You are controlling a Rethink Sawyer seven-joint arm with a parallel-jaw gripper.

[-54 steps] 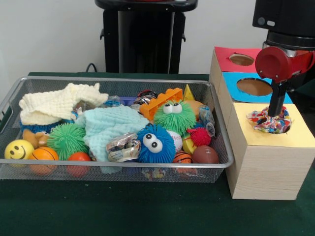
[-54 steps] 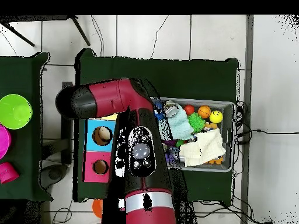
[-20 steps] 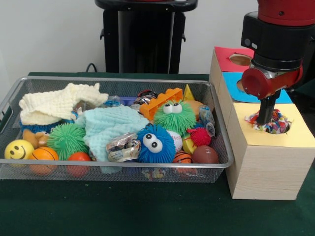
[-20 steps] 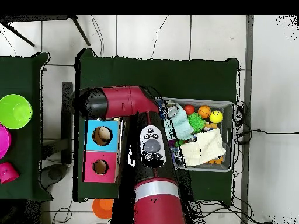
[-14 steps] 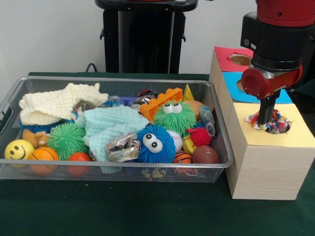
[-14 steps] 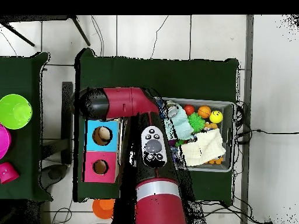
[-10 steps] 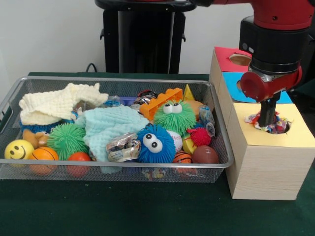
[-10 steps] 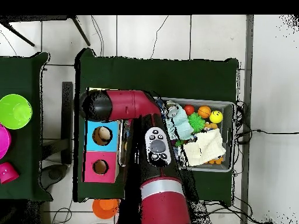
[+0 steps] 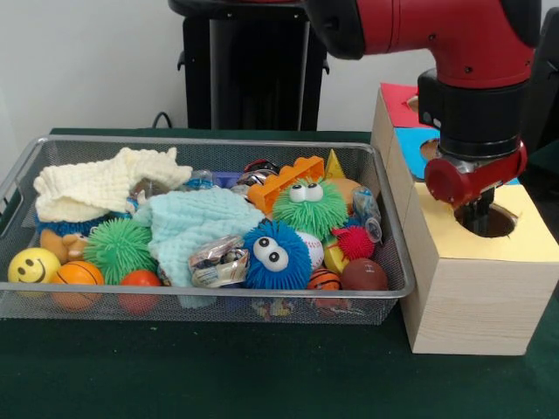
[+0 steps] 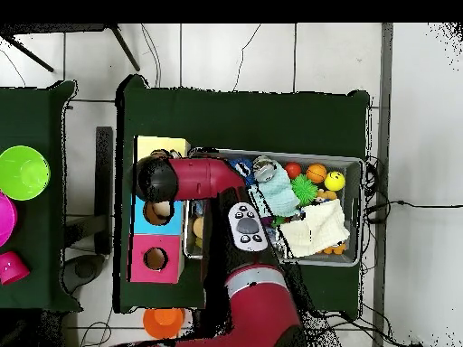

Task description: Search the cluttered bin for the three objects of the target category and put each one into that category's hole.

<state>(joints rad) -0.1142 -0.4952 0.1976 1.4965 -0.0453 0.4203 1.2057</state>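
Red arm's jaws (image 9: 477, 218) dip into the yellow-ringed hole (image 9: 491, 223) | grip state cannot be told | wire bin (image 9: 26, 161) beside.

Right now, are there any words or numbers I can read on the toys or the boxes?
No words or numbers can be read anywhere.
The shiny wrapper in the wire bin has print too blurred to read.
The yellow ball shows only a smiley face.
The wooden box bears no lettering.

Cream cloth (image 9: 103, 188); mint cloth (image 9: 196, 227) (beside fuzzy blue ball (image 9: 275, 254)).
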